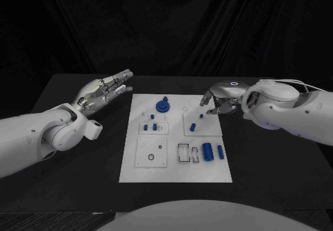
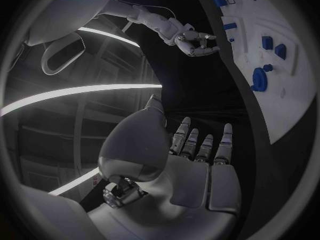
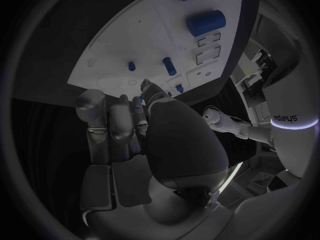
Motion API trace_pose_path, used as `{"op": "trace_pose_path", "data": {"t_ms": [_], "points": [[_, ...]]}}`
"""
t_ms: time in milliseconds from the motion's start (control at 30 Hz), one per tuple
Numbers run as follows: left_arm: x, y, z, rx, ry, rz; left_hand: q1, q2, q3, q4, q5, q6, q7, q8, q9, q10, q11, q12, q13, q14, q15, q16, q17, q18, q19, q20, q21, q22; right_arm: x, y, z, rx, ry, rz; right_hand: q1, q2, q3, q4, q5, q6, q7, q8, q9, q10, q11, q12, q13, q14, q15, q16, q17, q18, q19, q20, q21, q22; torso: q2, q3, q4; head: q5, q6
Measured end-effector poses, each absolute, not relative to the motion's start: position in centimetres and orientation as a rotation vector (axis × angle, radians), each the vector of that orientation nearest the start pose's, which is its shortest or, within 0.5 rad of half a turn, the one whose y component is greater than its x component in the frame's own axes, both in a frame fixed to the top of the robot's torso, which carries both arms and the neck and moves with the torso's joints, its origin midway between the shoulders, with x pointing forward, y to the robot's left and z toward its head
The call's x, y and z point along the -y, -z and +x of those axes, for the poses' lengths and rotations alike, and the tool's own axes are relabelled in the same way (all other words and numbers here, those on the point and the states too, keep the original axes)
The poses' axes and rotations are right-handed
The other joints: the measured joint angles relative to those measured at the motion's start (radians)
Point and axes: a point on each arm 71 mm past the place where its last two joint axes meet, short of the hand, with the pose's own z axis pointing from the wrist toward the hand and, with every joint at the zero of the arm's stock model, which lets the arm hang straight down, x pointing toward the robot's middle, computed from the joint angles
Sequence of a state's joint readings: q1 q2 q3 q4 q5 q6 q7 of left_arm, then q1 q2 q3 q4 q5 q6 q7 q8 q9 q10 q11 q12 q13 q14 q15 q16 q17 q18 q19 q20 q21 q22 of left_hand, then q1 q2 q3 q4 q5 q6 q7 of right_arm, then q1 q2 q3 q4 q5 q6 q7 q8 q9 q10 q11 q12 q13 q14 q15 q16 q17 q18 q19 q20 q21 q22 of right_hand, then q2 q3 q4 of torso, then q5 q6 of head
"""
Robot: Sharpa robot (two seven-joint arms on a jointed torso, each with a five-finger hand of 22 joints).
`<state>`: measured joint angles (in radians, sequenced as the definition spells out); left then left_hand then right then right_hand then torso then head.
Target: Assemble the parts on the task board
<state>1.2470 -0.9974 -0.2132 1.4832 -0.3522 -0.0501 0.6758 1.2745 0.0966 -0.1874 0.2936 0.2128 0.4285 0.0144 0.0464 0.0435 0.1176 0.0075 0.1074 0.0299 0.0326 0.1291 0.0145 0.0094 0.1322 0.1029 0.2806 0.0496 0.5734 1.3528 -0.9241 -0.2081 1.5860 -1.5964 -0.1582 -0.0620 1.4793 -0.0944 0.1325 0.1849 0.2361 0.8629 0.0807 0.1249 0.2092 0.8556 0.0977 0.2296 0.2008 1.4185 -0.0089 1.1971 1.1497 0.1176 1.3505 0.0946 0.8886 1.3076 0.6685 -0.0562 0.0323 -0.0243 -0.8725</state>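
"sharpa" on left arm (image 3: 291,117)

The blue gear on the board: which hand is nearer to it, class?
Left. The left hand hovers just off the board's edge beside the gear; the right hand is across the board.

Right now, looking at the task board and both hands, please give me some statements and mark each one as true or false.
1. The left hand holds a blue part. False: it holds nothing, with its fingers apart, beside the task board over the black table.
2. The right hand is at the board's far right edge. True.
3. A thick blue cylinder lies in the board's near right area. True.
4. The blue round part with a knob lies off the board on the table. False: it stands on the board, in its far left area.
5. A thin blue rod lies beside the thick cylinder. True.
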Motion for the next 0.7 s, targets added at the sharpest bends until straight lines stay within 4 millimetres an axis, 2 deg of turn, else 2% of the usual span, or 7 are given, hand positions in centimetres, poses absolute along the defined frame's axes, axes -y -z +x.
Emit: {"op": "trace_pose_path", "data": {"t_ms": [233,400,533,600,700], "points": [[-28.3,19.5,46.1,-1.477,1.64,-0.651,0.0,0.0,-0.003,-0.003,0.004,0.0,0.0,0.0,0.0,0.0,0.0,0.0,-0.001,0.0,0.0,0.0,0.0,0.0,0.0,0.0,0.0,-0.001,21.8,18.6,46.9,-1.786,-0.507,-0.484,0.0,0.0,-0.003,-0.003,0.0,0.004,-0.004,0.0,-0.001,0.0,0.0,0.0,-0.006,0.0,0.0,0.0,0.0,0.0,0.0,0.0,-0.003,0.0,0.0,-0.003,0.0012,-0.006,0.0],[-28.6,19.5,46.0,-1.466,1.652,-0.683,0.008,0.008,-0.003,-0.003,0.014,-0.002,0.002,0.0,0.0,0.0,0.0,0.0,-0.001,0.0,0.0,0.0,0.0,0.0,0.0,0.0,0.0,-0.005,21.6,19.2,47.1,-1.79,-0.494,-0.497,0.008,0.0,-0.004,-0.01,0.008,0.004,-0.004,-0.005,-0.006,-0.004,-0.004,0.0,-0.016,0.0,0.0,0.0,-0.006,0.0,0.0,0.0,-0.015,0.0,-0.003,-0.0061,0.0024,-0.025,0.0],[-28.8,19.4,45.9,-1.46,1.657,-0.699,0.024,0.016,-0.01,-0.004,0.031,-0.004,0.004,0.0,0.0,-0.003,0.004,0.0,-0.001,0.0,0.0,0.0,0.0,0.0,0.0,0.0,0.0,-0.011,21.6,19.5,47.2,-1.792,-0.485,-0.504,0.012,0.004,-0.002,-0.011,0.016,0.004,-0.004,-0.01,-0.008,-0.004,-0.004,0.0,-0.021,-0.004,-0.004,0.0,-0.009,0.0,0.0,0.0,-0.021,0.0,-0.004,-0.0076,0.0024,-0.033,0.0],[-28.9,19.4,45.9,-1.457,1.656,-0.705,0.067,0.005,-0.015,-0.01,0.044,-0.001,0.006,0.0,0.0,0.004,0.011,0.004,-0.001,0.007,0.007,0.0,0.0,0.015,0.004,0.004,0.0,-0.013,21.5,19.6,47.3,-1.792,-0.482,-0.508,0.012,0.004,-0.002,-0.013,0.019,0.004,-0.004,-0.01,-0.008,-0.004,-0.004,0.0,-0.022,-0.003,-0.004,0.0,-0.01,0.0,0.0,0.0,-0.023,0.0,-0.004,-0.008,0.0025,-0.034,0.0],[-28.9,19.4,45.9,-1.453,1.655,-0.711,0.113,-0.02,-0.015,-0.01,0.055,0.006,0.013,0.0,0.0,0.013,0.02,0.019,0.0,0.016,0.016,0.0,0.002,0.015,0.019,0.011,0.009,0.005,21.5,19.8,47.4,-1.791,-0.479,-0.512,0.017,0.009,-0.001,-0.018,0.026,0.009,-0.009,-0.01,-0.009,-0.004,-0.004,0.0,-0.026,-0.003,-0.004,-0.007,-0.019,0.0,0.0,0.0,-0.035,0.0,-0.004,-0.0081,0.0025,-0.037,0.0]]}}
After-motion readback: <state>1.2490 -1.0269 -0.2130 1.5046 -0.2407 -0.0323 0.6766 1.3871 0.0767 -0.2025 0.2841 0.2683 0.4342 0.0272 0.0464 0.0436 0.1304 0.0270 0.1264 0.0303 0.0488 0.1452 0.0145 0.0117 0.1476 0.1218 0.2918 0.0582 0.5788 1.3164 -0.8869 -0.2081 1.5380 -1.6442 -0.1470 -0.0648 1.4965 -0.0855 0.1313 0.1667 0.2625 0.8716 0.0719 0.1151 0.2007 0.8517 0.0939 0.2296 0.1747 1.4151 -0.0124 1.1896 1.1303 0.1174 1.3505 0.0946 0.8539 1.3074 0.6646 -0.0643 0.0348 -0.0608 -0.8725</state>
